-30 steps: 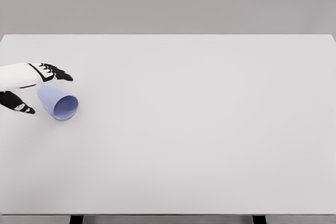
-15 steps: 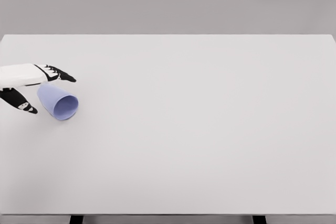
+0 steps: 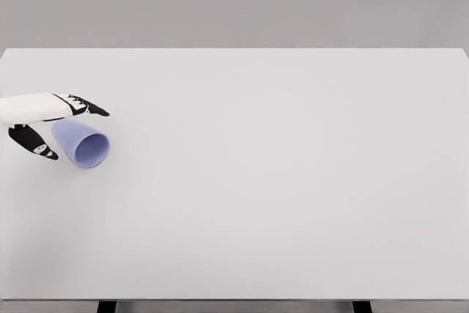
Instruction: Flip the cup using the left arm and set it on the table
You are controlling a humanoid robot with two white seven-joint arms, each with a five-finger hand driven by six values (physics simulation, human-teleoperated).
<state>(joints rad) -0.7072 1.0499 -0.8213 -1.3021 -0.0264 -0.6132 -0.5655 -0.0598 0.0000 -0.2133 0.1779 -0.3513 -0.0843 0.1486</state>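
Note:
A pale blue cup (image 3: pixel 81 144) lies on its side near the left edge of the white table (image 3: pixel 278 166), its open mouth facing the lower right. My left hand (image 3: pixel 62 126) comes in from the left edge and straddles the cup's closed end. Its black-tipped fingers (image 3: pixel 86 105) stretch over the top of the cup and its thumb (image 3: pixel 35 143) hangs at the cup's left side. The hand is open and does not close on the cup. The right arm does not show.
The table's left edge runs close to the hand and cup. Grey wall fills the background behind the far edge. Two dark table legs (image 3: pixel 107 306) show below the front edge.
The left hand has slid a little to the right over the cup, and its thumb has come nearer the cup's base. The cup has not moved.

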